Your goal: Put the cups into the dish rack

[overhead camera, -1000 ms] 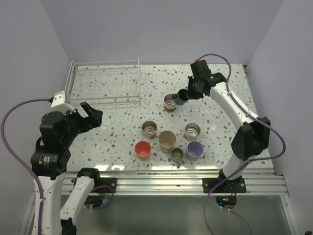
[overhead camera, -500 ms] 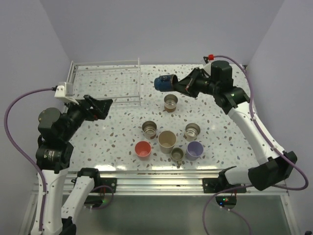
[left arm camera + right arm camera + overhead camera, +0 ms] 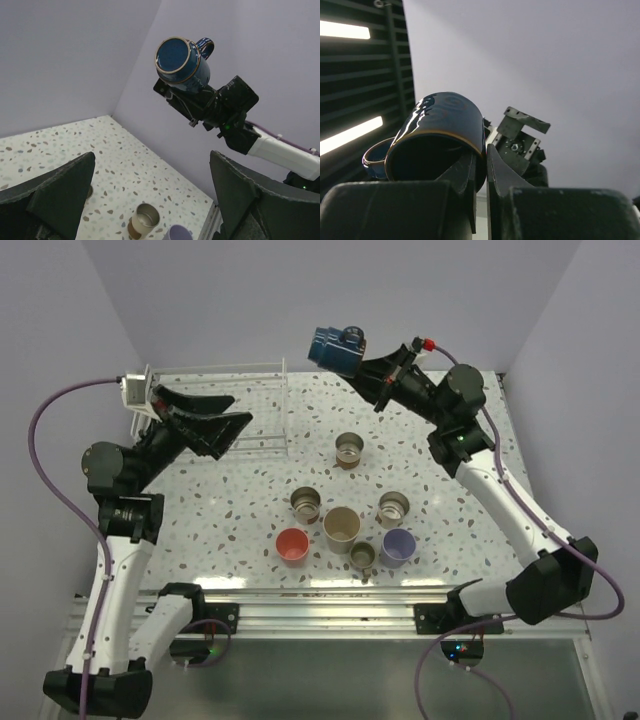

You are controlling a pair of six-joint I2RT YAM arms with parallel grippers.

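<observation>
**Fig.** Plain lavender walls enclose a speckled tabletop [image 3: 230, 510]. A white wire rack [image 3: 215, 366] stands at its far-left corner, with no cup visible in it.

- **Arms.** R arm [image 3: 500, 490] reaches high over the far edge. L arm [image 3: 125, 490] is raised just beside the rack's near rail.
- **R hand** [image 3: 355, 360]. Pinched shut on the rim of the blue cup [image 3: 330, 343]. The wrist view shows one finger inside the mouth and one outside the wall. This is prob. a rim grip because the body is too wide to span.
- **Blue cup.** It hangs on its side in mid-air, up and to the right of the rack and not over it. The base faces the L arm and the handle is free of the grip. The height likely serves to clear the rack's upright rails.
- **L hand** [image 3: 238, 412]. Fingers are spread wide and hold nothing, aimed toward the cup. Judged to be a waiting pose, poss. for a hand-over, since the rack sits on the L side.
- **Other cups.** Seven cups stand mouth-up in a loose cluster at centre-near tabletop, well apart from the rack. These incl. the beige cup [image 3: 342, 527], lavender cup [image 3: 398, 545], red cup [image 3: 292, 544] and, smallest, the olive cup [image 3: 363, 556].
- **Progress.** Loading appears barely begun.
</observation>
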